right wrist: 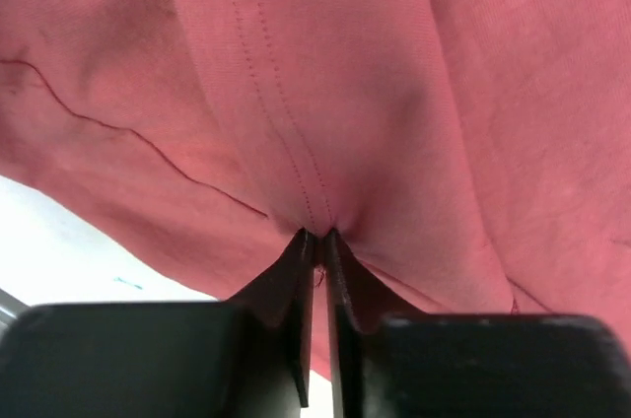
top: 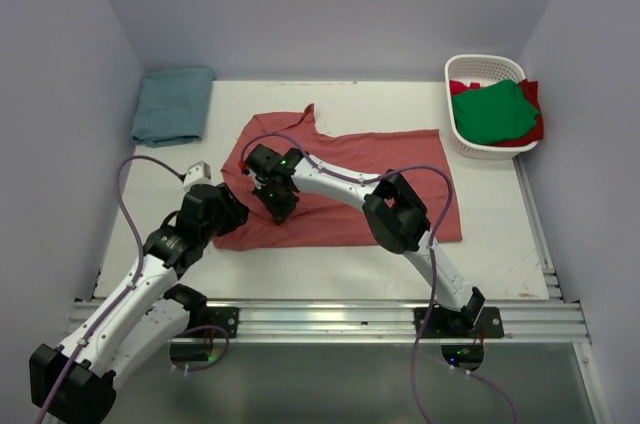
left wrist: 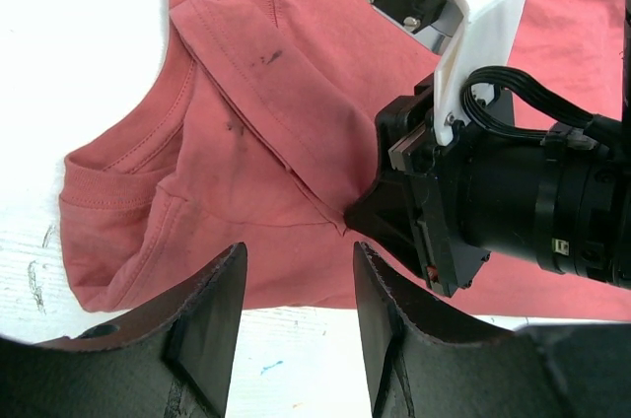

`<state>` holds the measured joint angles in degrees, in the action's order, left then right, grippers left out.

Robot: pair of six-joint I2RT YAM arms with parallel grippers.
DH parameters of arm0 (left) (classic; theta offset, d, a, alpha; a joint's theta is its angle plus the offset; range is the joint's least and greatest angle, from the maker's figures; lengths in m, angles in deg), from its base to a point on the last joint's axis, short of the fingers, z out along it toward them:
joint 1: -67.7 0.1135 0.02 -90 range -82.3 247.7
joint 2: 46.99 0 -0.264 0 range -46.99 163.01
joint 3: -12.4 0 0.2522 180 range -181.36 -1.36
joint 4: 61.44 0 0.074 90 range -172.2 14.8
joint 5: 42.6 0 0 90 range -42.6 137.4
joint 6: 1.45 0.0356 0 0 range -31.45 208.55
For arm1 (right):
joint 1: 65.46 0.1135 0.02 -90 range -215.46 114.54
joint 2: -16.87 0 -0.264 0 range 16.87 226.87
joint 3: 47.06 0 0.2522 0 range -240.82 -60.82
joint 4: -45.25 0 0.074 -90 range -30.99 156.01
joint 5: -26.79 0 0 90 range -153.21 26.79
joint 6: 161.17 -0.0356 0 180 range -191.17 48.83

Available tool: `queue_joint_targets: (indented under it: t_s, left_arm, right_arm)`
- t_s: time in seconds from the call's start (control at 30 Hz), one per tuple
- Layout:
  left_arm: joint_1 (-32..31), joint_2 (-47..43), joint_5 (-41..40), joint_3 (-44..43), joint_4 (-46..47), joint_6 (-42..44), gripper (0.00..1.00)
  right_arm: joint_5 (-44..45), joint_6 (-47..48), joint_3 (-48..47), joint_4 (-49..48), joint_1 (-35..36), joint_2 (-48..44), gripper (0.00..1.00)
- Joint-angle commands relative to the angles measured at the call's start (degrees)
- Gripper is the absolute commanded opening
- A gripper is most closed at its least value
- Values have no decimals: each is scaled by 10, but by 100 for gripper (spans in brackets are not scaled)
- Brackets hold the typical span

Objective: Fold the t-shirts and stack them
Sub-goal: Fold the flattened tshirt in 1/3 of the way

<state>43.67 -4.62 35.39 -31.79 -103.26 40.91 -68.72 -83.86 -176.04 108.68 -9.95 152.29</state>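
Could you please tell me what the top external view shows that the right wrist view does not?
Only the top external view shows the folded teal-blue t-shirt at the far left and the white basket holding the green t-shirt. Only the right wrist view shows the right gripper shut, pinching a stitched seam. Both show the brick-red t-shirt spread on the table.

I see a white slotted basket (top: 484,62) at the far right corner of the white table (top: 480,214). An aluminium rail (top: 330,316) runs along the near edge. Pale walls (top: 330,4) enclose three sides. My left wrist view shows a small blue mark (left wrist: 269,369) on the tabletop.
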Motion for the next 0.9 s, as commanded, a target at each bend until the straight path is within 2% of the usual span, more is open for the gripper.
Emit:
queue_joint_targets:
  t_s: [0.0,0.17,0.33,0.5,0.87]
  left_arm:
    - [-1,-10,-12,-8,1,-12,51]
    - [-1,-14,-3,-1,3,-14,51]
    - [-1,-4,8,13,11,-10,51]
    - [-1,19,23,29,30,-4,50]
    - [-1,79,38,59,79,9,50]
  right_arm:
    - [3,-5,-11,10,3,9,0]
    - [3,-9,11,-2,4,-18,0]
    - [-4,-13,35,-23,5,-94,0]
    - [53,-32,28,-27,3,-136,0]
    - [161,-76,-42,17,-16,-59,0]
